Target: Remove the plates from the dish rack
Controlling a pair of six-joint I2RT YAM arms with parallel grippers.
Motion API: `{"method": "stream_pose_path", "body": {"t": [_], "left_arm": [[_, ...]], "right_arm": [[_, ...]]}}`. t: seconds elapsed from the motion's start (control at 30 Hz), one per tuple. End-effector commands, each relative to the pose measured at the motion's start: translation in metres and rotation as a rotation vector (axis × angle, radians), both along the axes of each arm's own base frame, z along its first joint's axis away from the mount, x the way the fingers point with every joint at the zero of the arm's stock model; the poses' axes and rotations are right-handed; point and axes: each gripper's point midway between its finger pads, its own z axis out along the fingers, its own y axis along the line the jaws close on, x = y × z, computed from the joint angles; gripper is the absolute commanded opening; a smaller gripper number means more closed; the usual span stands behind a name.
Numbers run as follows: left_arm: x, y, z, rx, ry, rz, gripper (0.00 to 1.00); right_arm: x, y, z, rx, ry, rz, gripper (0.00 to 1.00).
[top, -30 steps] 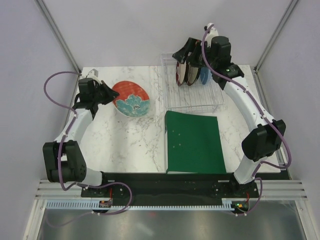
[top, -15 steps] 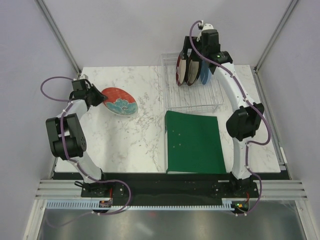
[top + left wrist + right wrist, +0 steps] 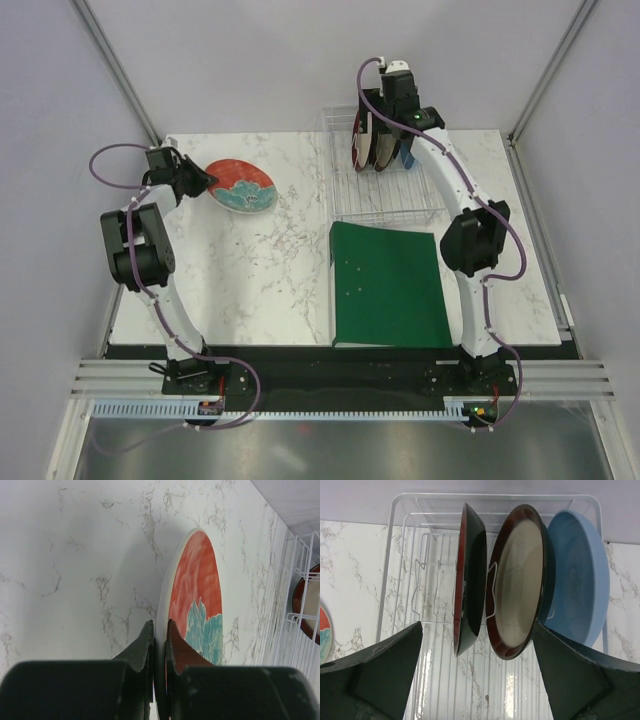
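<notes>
One arm (image 3: 135, 250) outstretched, left hand (image 3: 160, 626) pinching plate (image 3: 197, 585)

Left pincer (image 3: 204, 183) grips flowered plate (image 3: 242, 188); right pincer (image 3: 384, 122) above rack (image 3: 400, 197).

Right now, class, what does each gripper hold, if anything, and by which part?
The left gripper pinches the red flowered plate by its rim. The right gripper, open before the dish rack, holds nothing.

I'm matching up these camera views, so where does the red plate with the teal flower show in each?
Top external: red flower plate at the table's left rear, rim in the left gripper.
Left wrist: the plate at centre, edge-on, clamped by the gripper.
Right wrist: the plate, a sliver at the left edge.
Shared landmark: the clear dish rack.
</notes>
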Motion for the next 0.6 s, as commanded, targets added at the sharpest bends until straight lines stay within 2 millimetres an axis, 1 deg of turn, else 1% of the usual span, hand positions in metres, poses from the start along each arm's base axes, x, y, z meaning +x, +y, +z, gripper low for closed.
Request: {"method": "stream_pose_path", "body": {"t": [0.0,0.03,0.07,0.1,0.13,0.17,0.2,0.23,0.27,0.3,0.33,0.37,0.4,0.43,0.5,0.53,0.57], "left_arm": [[0.020,0.020,-0.021,0.062,0.017,0.053,0.03],[0.016,0.021,-0.029,0.062,0.048,0.060,0.03],[0.016,0.023,-0.032,0.069,0.054,0.068,0.05],[0.016,0.024,-0.035,0.071,0.059,0.072,0.08],[0.016,0.025,-0.037,0.074,0.063,0.073,0.11],[0.016,0.025,-0.041,0.076,0.070,0.073,0.16],[0.016,0.026,-0.043,0.083,0.071,0.070,0.18],[0.016,0.026,-0.045,0.084,0.075,0.072,0.22],[0.016,0.027,-0.049,0.086,0.084,0.073,0.36],[0.016,0.027,-0.050,0.087,0.085,0.072,0.41],[0.016,0.028,-0.050,0.088,0.085,0.073,0.44],[0.016,0.027,-0.050,0.090,0.085,0.071,0.56],[0.016,0.027,-0.051,0.096,0.088,0.070,0.61],[0.015,0.029,-0.052,0.104,0.093,0.076,0.64],[0.014,0.031,-0.052,0.110,0.102,0.079,0.90],[0.013,0.033,-0.051,0.120,0.105,0.090,1.00],[0.012,0.034,-0.052,0.127,0.109,0.097,1.00]], "right_arm": [[0.009,0.008,0.001,-0.095,-0.048,-0.025,0.98],[0.008,0.013,0.000,-0.118,-0.053,-0.032,0.98],[0.008,0.015,-0.003,-0.141,-0.056,-0.035,0.98],[0.010,0.012,-0.008,-0.169,-0.055,-0.060,0.98],[0.010,0.016,-0.010,-0.178,-0.061,-0.063,0.98],[0.011,0.016,-0.010,-0.187,-0.067,-0.072,0.98],[0.013,0.010,-0.013,-0.226,-0.074,-0.109,0.98],[0.014,0.014,-0.011,-0.238,-0.094,-0.117,0.98],[0.015,0.012,-0.011,-0.253,-0.101,-0.137,0.98],[0.018,0.012,-0.016,-0.266,-0.101,-0.148,0.98],[0.019,0.010,-0.018,-0.275,-0.106,-0.168,0.97],[0.020,0.008,-0.018,-0.281,-0.109,-0.183,0.97],[0.022,0.007,-0.022,-0.295,-0.108,-0.188,0.97],[0.023,0.007,-0.022,-0.307,-0.118,-0.195,0.97],[0.027,0.006,-0.026,-0.320,-0.122,-0.207,0.97],[0.028,0.004,-0.026,-0.325,-0.124,-0.217,0.97],[0.029,0.005,-0.027,-0.323,-0.128,-0.221,0.97]]}}
